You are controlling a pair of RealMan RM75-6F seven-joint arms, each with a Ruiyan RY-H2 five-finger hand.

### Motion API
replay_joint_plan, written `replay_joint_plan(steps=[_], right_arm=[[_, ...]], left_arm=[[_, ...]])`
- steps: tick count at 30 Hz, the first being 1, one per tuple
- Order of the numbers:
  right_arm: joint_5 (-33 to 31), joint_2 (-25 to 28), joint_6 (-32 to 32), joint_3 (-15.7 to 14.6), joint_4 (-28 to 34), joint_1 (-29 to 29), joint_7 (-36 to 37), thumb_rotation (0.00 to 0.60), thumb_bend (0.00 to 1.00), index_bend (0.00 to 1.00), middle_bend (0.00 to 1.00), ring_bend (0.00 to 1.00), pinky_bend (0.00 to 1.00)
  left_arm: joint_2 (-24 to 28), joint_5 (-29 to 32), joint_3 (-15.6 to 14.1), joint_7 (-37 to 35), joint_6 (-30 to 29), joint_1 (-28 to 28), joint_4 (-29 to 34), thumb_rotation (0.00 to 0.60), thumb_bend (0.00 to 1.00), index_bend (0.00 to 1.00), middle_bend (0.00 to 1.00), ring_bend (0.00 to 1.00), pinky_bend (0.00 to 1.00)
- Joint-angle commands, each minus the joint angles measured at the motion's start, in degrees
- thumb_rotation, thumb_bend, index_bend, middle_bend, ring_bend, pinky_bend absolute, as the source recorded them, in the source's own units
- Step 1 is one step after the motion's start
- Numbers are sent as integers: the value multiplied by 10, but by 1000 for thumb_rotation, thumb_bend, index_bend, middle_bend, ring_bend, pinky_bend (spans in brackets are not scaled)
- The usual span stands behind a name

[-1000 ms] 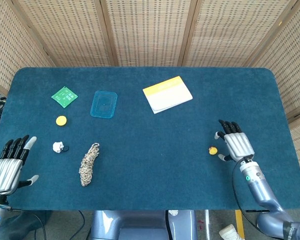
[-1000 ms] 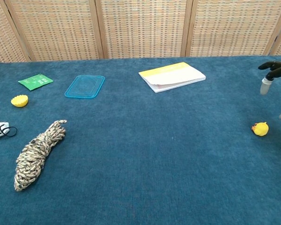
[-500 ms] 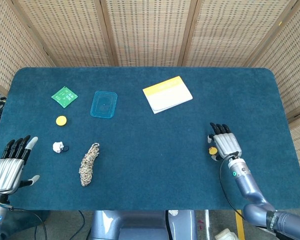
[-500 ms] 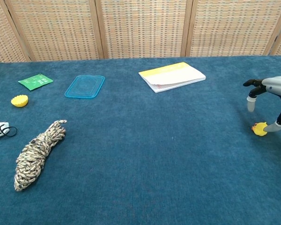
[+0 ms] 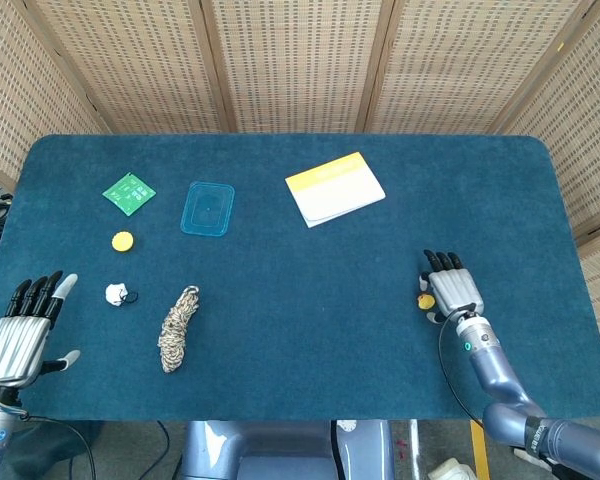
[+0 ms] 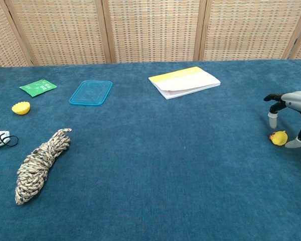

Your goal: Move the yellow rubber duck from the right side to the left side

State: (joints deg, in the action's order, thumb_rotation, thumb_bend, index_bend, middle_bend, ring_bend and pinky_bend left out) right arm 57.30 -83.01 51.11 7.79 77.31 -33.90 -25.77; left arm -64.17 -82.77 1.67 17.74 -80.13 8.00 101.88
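Observation:
The small yellow rubber duck sits on the blue table at the right side. My right hand hovers right beside and over it, fingers spread around the duck without closing on it. In the chest view the duck stands between a finger and the thumb. My left hand hovers open above the table's front left corner, holding nothing; the chest view does not show it.
On the left lie a coiled rope, a white clip object, a yellow cap, a green card and a clear blue lid. A yellow-and-white booklet lies at the back centre.
My right hand has moved down from beside the duck until its fingers bracket the duck. The left hand has barely shifted. The duck has not moved.

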Motion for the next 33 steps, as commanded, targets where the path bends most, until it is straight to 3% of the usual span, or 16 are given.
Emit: replay_joint_plan(steps=[1,24,33], right_arm=[[-1,-3,-2,-2,-8,-2,3,600,167,440,0,0,0],[-12,-23,-11,-7,-31,-18,3,600,259,527,0,0,0],[-18,-14,-4,-3,-6,-21,2,600,280,559,0,0,0]], left_arm=[[0,1,0,1,0,0,0,600,23,0,0,0,0],[-6,12,0,8,5,5,-4,600,25,0,0,0,0],[-6,14,0,6,8,7,-4,600,26,0,0,0,0]])
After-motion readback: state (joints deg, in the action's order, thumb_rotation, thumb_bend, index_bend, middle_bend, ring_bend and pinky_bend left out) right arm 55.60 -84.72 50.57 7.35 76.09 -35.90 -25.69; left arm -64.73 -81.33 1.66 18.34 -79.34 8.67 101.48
